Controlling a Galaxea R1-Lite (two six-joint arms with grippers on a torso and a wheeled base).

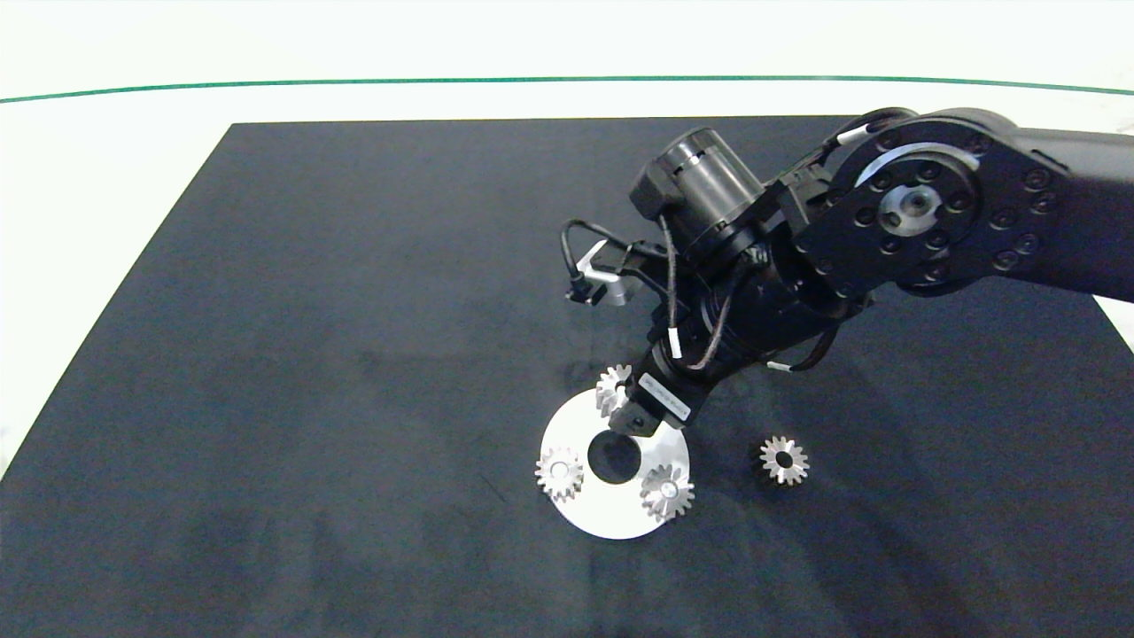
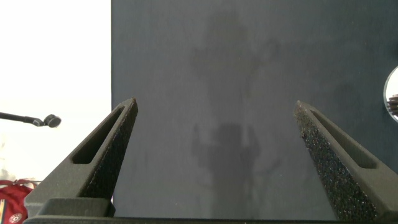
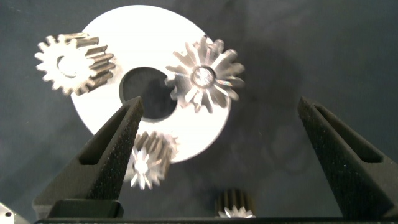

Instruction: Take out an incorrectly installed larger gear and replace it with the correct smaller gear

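This looks like a robotics lab or test bench rather than a home. A dark, felt-like rectangular mat (image 1: 354, 354) covers a plain white tabletop (image 1: 106, 177) marked with a thin green line (image 1: 354, 83). A flat white disc with a central hole (image 1: 576, 509) carries small silver metal gears (image 1: 559, 472); a black jointed robot arm (image 1: 930, 213) reaches over.

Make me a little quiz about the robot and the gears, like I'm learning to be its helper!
1. How many gears sit on the white disc?
2. True or false: the right gripper is shut on a gear.
3. Where is the smaller gear that lies by itself? A: on the dark mat, beside the disc. B: inside the disc's hole. C: stacked on another gear.

Key: 1. Three. 2. False: it is open over the disc. 3. A. The left gripper is open over bare mat.
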